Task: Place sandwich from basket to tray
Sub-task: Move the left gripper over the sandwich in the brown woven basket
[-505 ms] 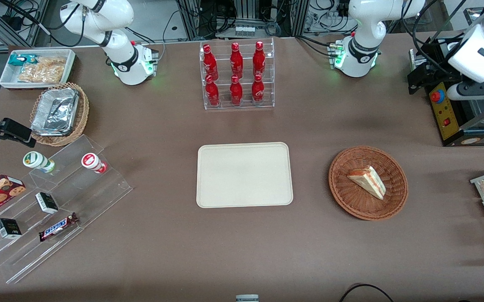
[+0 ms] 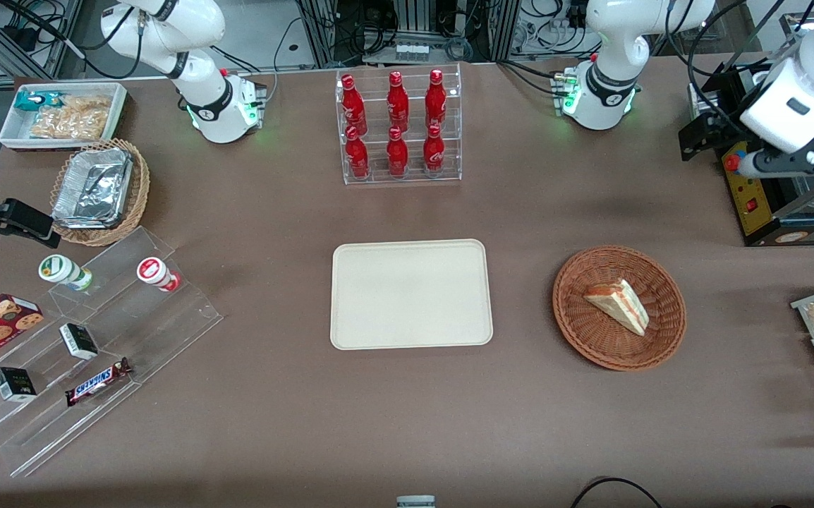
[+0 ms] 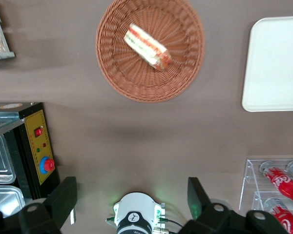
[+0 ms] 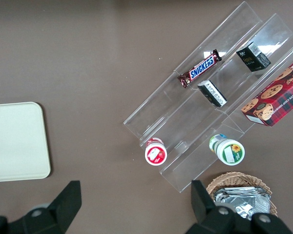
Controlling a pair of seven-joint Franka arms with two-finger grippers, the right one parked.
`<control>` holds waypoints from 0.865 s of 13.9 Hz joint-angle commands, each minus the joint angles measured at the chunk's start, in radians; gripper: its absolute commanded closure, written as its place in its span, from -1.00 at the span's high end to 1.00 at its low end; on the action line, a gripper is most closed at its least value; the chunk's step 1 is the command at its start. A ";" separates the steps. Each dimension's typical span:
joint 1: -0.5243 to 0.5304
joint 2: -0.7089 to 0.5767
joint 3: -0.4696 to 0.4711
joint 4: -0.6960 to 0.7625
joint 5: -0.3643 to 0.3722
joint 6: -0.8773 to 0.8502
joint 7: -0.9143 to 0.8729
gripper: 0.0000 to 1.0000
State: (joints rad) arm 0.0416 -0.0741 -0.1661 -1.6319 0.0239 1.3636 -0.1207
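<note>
White bread with red-orange and pale green filling marks the small triangular sandwich wedge (image 2: 618,305), which lies on its side in the round, shallow, reddish-brown woven wicker basket (image 2: 583,328), a little off the basket's middle. The wrist view shows the same wedge (image 3: 147,46) resting alone in that bowl (image 3: 117,73), nothing touching it.

The flat cream-beige rectangular tray with rounded corners (image 2: 411,293) sits near the basket on the brown desk (image 2: 407,423), toward the parked arm's end, with a bare strip of desk between the two. Nothing lies on the tray.

The left arm's hand (image 3: 132,202) hangs high above the desk, toward the working arm's end and farther from the front camera than the basket, close to a black control box with a yellow panel and red button (image 2: 749,187). Its two fingers (image 3: 63,200) stand spread wide apart, released and holding nothing.

By my judgement this is the very start of the task: the approach to the basket, with no grasp yet made. The next move calls for carrying the hand over the basket, turning the fingers to straddle the wedge across its flat bread faces, then descending without catching the wicker rim and closing gently, since soft bread will likely squash under a hard grip.
</note>
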 commanded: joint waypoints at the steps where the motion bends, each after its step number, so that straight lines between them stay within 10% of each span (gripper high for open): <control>1: 0.035 0.049 -0.007 -0.095 0.019 0.116 -0.028 1.00; 12: 0.055 0.312 0.022 -0.307 -0.001 0.590 -0.804 1.00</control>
State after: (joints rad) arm 0.0980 0.2291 -0.1390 -1.9341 0.0289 1.9190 -0.8460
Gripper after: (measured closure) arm 0.000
